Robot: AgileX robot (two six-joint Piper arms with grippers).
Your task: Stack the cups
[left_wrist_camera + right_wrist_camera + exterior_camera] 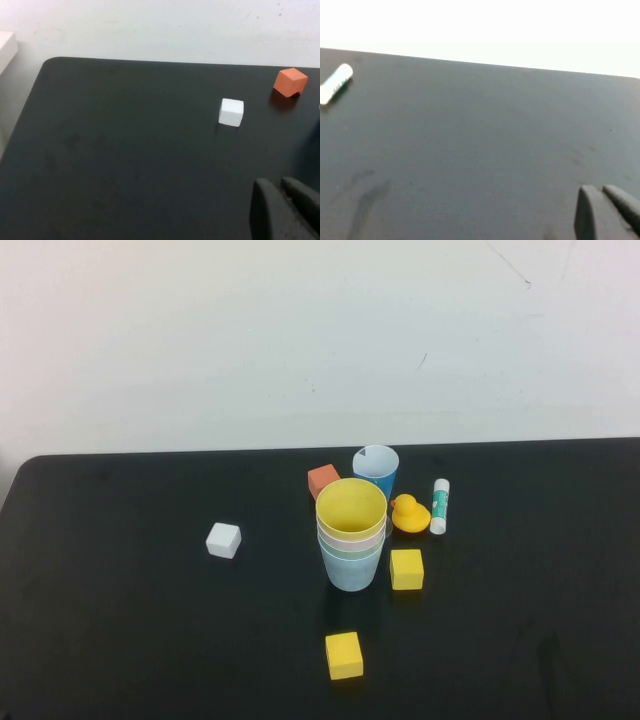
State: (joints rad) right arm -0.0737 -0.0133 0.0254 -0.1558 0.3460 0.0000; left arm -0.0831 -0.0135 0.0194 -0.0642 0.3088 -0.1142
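At mid-surface [120, 640] we see the cups [351, 535] nested in one upright stack, yellow on top, a yellow cube [406, 569] just beside. We find the left claw [282, 210] and right claw [605, 210] closed together, empty, well apart from them.

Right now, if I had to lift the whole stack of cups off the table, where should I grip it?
Grip the stack of cups on the light blue bottom cup, coming from the robot's left, where the white block stands farther off; the yellow block crowds the right. Gripping a higher cup might only lift it out. Left gripper and right gripper sit parked, fingers together.
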